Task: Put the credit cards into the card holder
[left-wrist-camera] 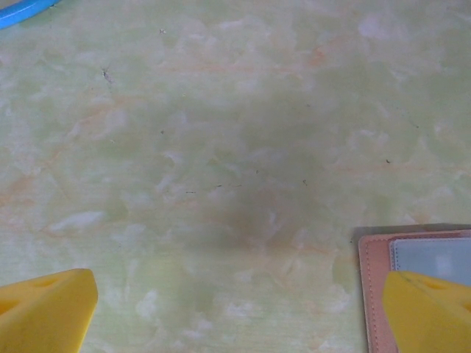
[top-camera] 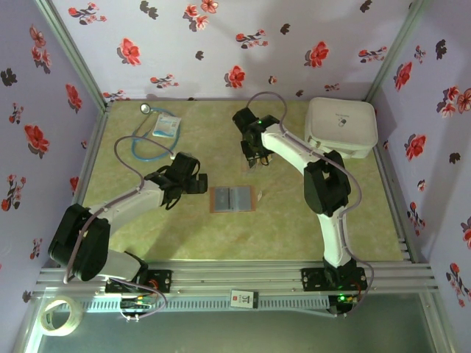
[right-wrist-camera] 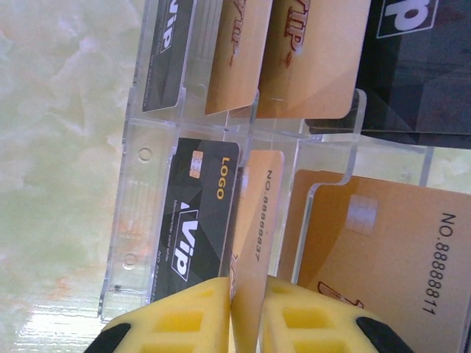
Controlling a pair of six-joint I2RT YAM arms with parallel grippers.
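Right fingers [right-wrist-camera: 184, 323] part open around thin yellow-orange card [right-wrist-camera: 257, 220], clear plastic rack [right-wrist-camera: 136, 220] dividers crowding it; left fingers [left-wrist-camera: 44, 309] released beside reddish-brown leather wallet [left-wrist-camera: 373, 294].

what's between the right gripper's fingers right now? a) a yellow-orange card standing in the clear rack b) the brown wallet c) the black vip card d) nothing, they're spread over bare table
a: in the right wrist view the right gripper has its fingers either side of a yellow-orange card standing in the clear rack, with the black vip card in the next slot over.
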